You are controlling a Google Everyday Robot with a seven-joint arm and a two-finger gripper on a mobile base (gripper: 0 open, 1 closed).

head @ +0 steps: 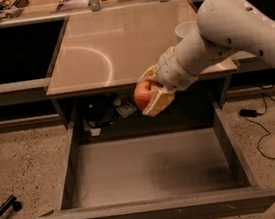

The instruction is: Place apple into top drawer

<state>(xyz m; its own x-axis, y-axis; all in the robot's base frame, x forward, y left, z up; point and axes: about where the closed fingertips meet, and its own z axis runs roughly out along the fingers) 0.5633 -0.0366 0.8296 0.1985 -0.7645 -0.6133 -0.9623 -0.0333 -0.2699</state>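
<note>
One apple [142, 94], and the jaws of the one gripper [151, 97] are clamped on it, just off the tabletop [114, 44] front edge. One top drawer [150, 168] lies pulled open directly beneath the jaws, long axis side to side. Lowering looks next.

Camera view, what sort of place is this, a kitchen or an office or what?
Likely a lab or office workspace: a tan counter with the top drawer pulled open, a power cable on speckled floor, a cluttered bench behind. The gripper holds the apple above the drawer's back.
</note>
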